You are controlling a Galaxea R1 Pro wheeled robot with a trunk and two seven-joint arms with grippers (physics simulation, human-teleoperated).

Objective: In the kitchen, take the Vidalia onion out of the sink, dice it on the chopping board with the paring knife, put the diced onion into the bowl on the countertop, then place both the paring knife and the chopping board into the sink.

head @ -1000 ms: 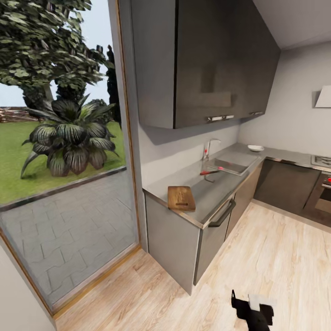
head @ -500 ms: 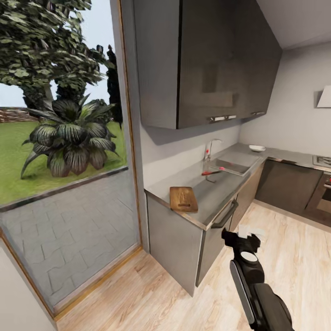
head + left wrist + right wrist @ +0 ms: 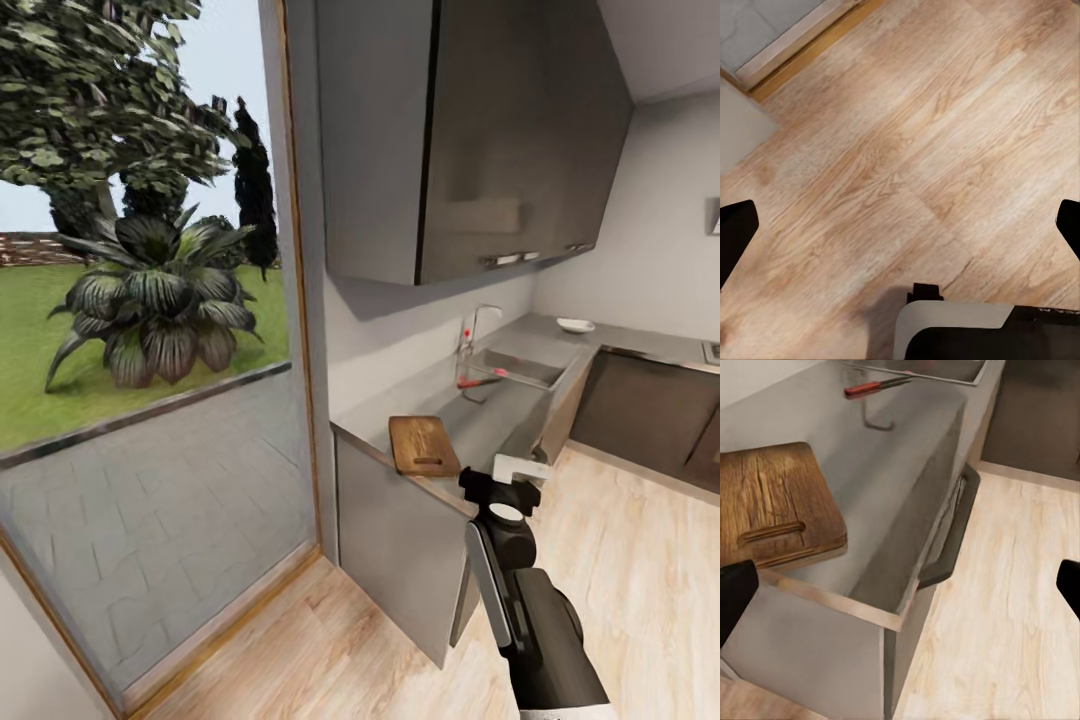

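Note:
The brown chopping board (image 3: pixel 425 446) lies at the near end of the grey countertop (image 3: pixel 487 412). Farther along, the red-handled paring knife (image 3: pixel 484 377) rests beside the sink (image 3: pixel 523 369), under the chrome tap (image 3: pixel 480 322). The white bowl (image 3: pixel 575 325) sits in the far corner. The Vidalia onion is hidden from here. My right gripper (image 3: pixel 505 472) hovers over the floor just in front of the counter's near end. In the right wrist view, the right gripper (image 3: pixel 900 589) is open, facing the board (image 3: pixel 776 506) and knife (image 3: pixel 874 388). My left gripper (image 3: pixel 900 229) is open over bare floor.
A tall glass door (image 3: pixel 150 400) to the garden fills the left. Dark wall cabinets (image 3: pixel 480 140) hang over the counter. A dark bar handle (image 3: pixel 952 532) juts from the cabinet front. Light wood floor (image 3: pixel 640 560) stretches along the cabinets to the right.
The camera has moved nearer the counter, shifting the scene rightward. My right arm has risen from the bottom edge up and forward toward the counter's near end.

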